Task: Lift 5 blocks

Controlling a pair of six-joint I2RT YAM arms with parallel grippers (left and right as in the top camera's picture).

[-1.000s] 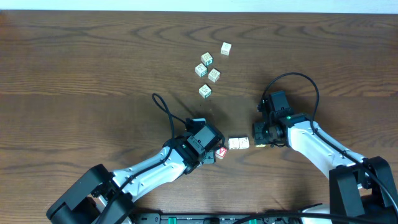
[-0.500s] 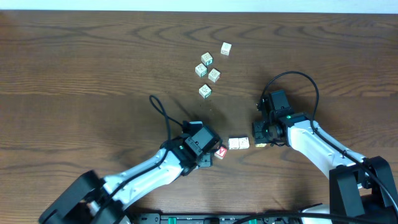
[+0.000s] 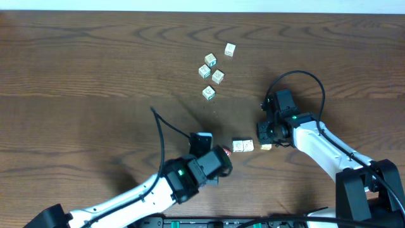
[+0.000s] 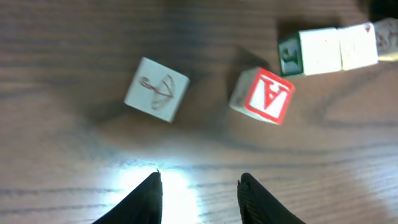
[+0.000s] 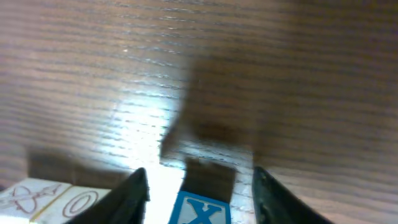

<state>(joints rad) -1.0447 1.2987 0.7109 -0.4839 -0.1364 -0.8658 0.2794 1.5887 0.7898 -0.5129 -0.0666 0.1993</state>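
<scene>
In the left wrist view a cream block with an umbrella print [image 4: 157, 89] and the red-framed block with a red A [image 4: 263, 95] lie apart on the table. My left gripper [image 4: 199, 186] hangs open in front of them, with nothing between its fingers. Two cream blocks [image 3: 243, 146] sit side by side right of the red block [image 3: 226, 151]. The white block with a blue X [image 5: 202, 211] rests on the wood between the fingers of my right gripper [image 5: 200, 185]. That gripper is open, with a gap on each side of the block.
Several pale cubes with green or tan prints [image 3: 212, 68] are scattered at the back centre of the wooden table [image 3: 95, 76]. The left arm's black cable [image 3: 161, 130] loops over the table beside the arm.
My left arm has drawn back towards the front edge and risen, now covering most of the red block, and its jaws have narrowed. The right gripper stays at the X block.
</scene>
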